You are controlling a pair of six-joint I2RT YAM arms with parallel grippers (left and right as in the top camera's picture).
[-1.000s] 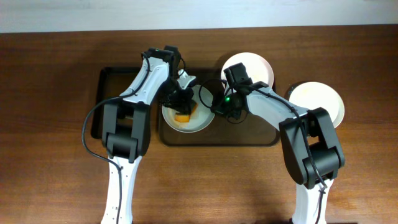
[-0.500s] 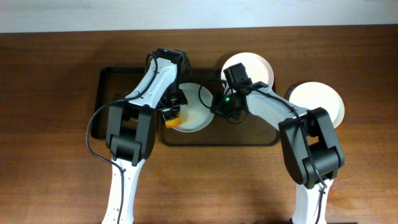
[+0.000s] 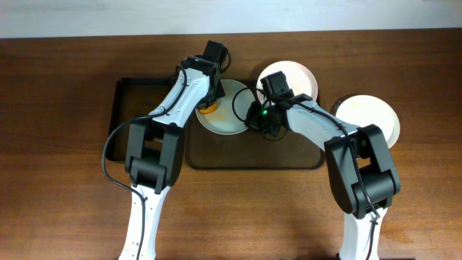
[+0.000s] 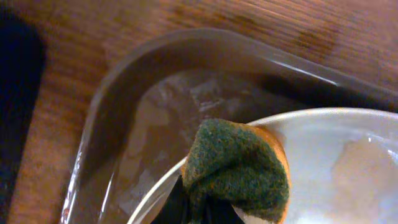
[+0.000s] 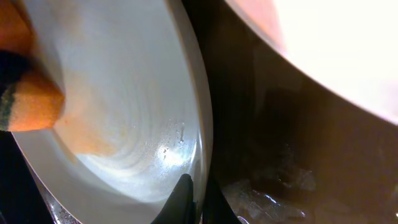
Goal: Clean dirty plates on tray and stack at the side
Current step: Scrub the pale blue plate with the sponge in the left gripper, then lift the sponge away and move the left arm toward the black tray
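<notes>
Where the large dark brown rectangular tray (image 3: 245, 153) lies at the middle of the wooden table (image 3: 58, 180), a round shallow whitish plate (image 3: 232, 124) is in its far left corner; whether it lies flat or is tipped up I cannot tell. The left gripper (image 3: 210, 106) is clamped on an orange sponge with a green scouring face (image 3: 208, 110) and presses it onto the left part of that plate's inner surface, near the rim. The right gripper (image 3: 250, 117) is pinched closed on the same plate's right rim; the right wrist view shows its thin fingertips (image 5: 181, 202) nipping the edge, and faint orange smears on the wet face. A second whitish plate (image 3: 302, 75) lies at the tray's far edge nearer the right corner. A third whitish plate (image 3: 369, 120) rests on the table just beyond the tray's right edge. A narrower black tray (image 3: 133, 94) adjoins the brown tray's left edge.
</notes>
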